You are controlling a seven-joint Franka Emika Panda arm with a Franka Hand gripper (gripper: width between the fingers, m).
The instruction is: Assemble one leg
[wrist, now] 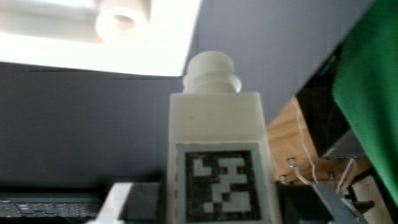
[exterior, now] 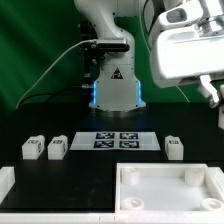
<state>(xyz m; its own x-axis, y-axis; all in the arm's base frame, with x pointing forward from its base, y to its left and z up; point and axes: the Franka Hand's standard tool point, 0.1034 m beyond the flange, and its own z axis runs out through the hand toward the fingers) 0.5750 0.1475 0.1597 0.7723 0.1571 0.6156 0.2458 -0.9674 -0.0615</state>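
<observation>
In the wrist view my gripper (wrist: 217,200) is shut on a leg (wrist: 217,140), a stubby white piece with a black-and-white tag and a round peg at its far end. Beyond the peg lies a white surface with a round hole (wrist: 119,22), a corner of the tabletop. In the exterior view my gripper (exterior: 210,95) hangs high at the right, above the large white tabletop (exterior: 165,180); the held leg is not clear there. Two more legs (exterior: 31,149) (exterior: 57,149) lie at the exterior view's left, and a third one (exterior: 175,149) lies at its right.
The marker board (exterior: 118,141) lies on the black table in front of the robot base (exterior: 115,90). A white bracket (exterior: 6,182) sits at the exterior view's front left. Wooden items and cables (wrist: 311,150) show beside the held leg in the wrist view.
</observation>
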